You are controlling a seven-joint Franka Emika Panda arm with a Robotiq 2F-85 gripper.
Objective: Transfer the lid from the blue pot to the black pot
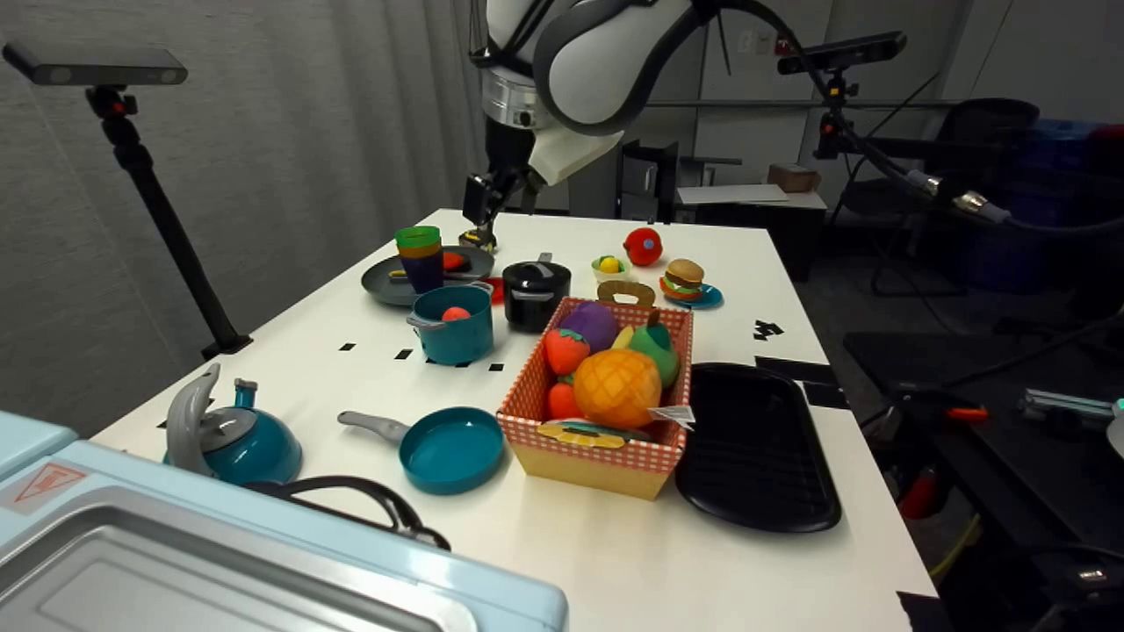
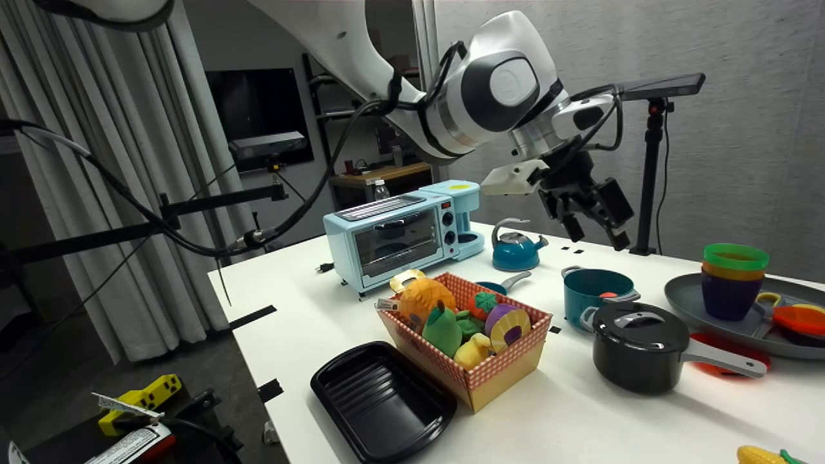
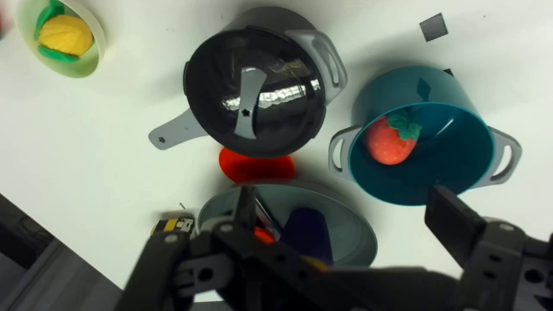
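The dark round lid [image 2: 641,324] with a grey handle sits on the black pot [image 2: 635,367]. In the wrist view the lid [image 3: 276,123] covers the black pot's [image 3: 272,18] opening. The blue pot [image 2: 578,316] stands beside it without a lid. In the wrist view the blue pot [image 3: 414,84] holds a red toy strawberry [image 3: 389,142]. My gripper [image 2: 597,235] is open and empty, held above the table near the pots. In the wrist view its fingers [image 3: 344,194] are wide apart. In an exterior view the black pot [image 1: 529,312] and blue pot [image 1: 458,342] stand side by side.
A grey dish [image 2: 683,296] with stacked cups [image 2: 733,283] stands beside the pots. A red piece [image 3: 257,168] lies between dish and black pot. The fruit basket [image 2: 509,370], black tray [image 2: 380,406], teal frying pan [image 1: 452,452], kettle [image 2: 515,252] and toaster oven [image 2: 399,238] share the table.
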